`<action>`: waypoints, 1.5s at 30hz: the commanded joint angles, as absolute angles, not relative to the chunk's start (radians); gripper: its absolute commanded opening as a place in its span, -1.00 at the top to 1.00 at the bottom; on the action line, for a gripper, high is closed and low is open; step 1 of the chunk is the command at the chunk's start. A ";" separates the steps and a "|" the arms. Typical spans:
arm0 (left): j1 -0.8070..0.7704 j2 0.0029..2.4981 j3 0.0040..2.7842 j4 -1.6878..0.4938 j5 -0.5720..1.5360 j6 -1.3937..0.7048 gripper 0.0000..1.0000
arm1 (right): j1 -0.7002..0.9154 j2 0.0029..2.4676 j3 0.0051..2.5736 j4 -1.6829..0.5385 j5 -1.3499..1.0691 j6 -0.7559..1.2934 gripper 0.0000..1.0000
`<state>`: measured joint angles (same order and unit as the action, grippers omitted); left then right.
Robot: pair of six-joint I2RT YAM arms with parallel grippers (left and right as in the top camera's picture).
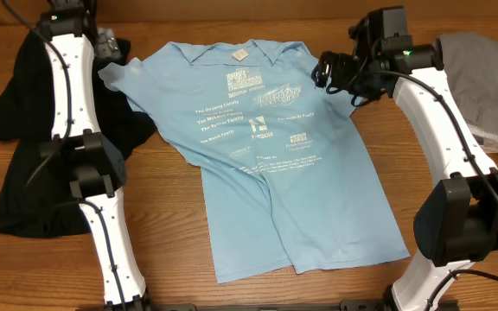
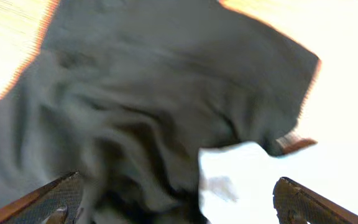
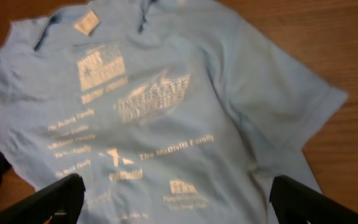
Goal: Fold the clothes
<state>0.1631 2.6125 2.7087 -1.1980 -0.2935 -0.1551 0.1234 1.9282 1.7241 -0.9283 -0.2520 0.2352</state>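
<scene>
Overhead looks down; wrist views sit close (right shares the T-shirt (image 1: 266, 147)).

T-shirt (image 1: 318, 207): light blue, white text | shirt (image 1: 15, 112): black | garment (image 1: 487, 69): grey

Brown wooden tabletop (image 1: 171, 233), seen from above: a light blue short-sleeved T-shirt (image 1: 258, 147) lies spread flat at the centre of my workspace, white lettering up, collar toward the far edge and hem toward me, a little askew. On my left a crumpled black cloth garment (image 1: 11, 181) sprawls over the wood, its edge meeting the shirt's sleeve on that side. At my far right — well apart from the shirt — a rumpled grey garment (image 1: 491, 78) lies partly out of view.
</scene>
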 commanded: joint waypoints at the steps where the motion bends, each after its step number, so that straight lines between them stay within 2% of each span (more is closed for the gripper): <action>1: 0.117 2.621 2.720 -1.246 -0.149 -0.119 -1.00 | 0.122 1.930 1.720 -1.015 -0.160 0.290 -0.99; 7: 0.036 2.621 2.720 -1.353 -0.023 -0.089 -1.00 | 0.122 1.935 1.719 -1.026 -0.126 0.319 -0.97; 12: -0.066 2.622 2.720 -1.391 -0.018 -0.089 -1.00 | 0.113 2.000 1.719 -0.965 -0.068 0.420 -0.72; 21: -0.167 2.624 2.718 -1.384 -0.036 -0.113 -1.00 | 0.072 2.122 1.719 -0.916 -0.061 0.450 -0.21; 29: -0.171 2.626 2.718 -1.388 -0.036 -0.135 -1.00 | 0.060 2.172 1.690 -0.891 -0.066 0.474 -0.18; 33: -0.171 2.626 2.718 -1.387 -0.036 -0.135 -1.00 | 0.060 2.175 1.636 -0.831 -0.068 0.500 -0.01; 40: -0.171 2.626 2.718 -1.386 -0.036 -0.135 -1.00 | 0.060 2.175 1.590 -0.751 -0.068 0.502 -0.01; 43: -0.171 2.626 2.718 -1.387 -0.036 -0.135 -1.00 | 0.061 2.175 1.572 -0.704 -0.084 0.503 0.19; 45: -0.171 2.626 2.718 -1.386 -0.036 -0.135 -1.00 | 0.061 2.176 1.572 -0.696 -0.090 0.503 0.45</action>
